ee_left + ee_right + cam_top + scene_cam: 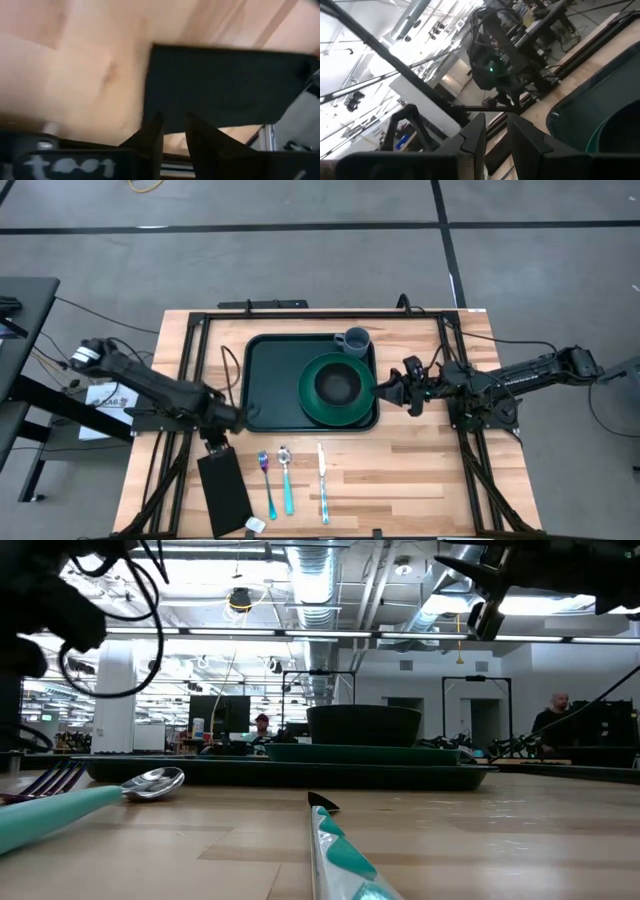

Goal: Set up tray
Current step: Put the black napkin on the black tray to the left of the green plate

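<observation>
The dark green tray (268, 385) lies flat in the middle of the table. On its right half sits a round green plate (312, 402) carrying a dark bowl (337, 385). A grey-blue cup (355, 340) stands at the tray's far right corner. My left gripper (215, 442) hovers part open over the far end of a black napkin (224, 488), which lies flat on the wood; the left wrist view shows the napkin (220, 90) beyond the fingers. My right gripper (388, 392), also part open, is raised just right of the plate's rim and tipped upward.
A fork (266, 480), a spoon (287, 478) and a knife (322, 480), all with teal handles, lie side by side on the near part of the table. A small white object (255, 525) sits at the near edge. Bare wood lies right of the knife.
</observation>
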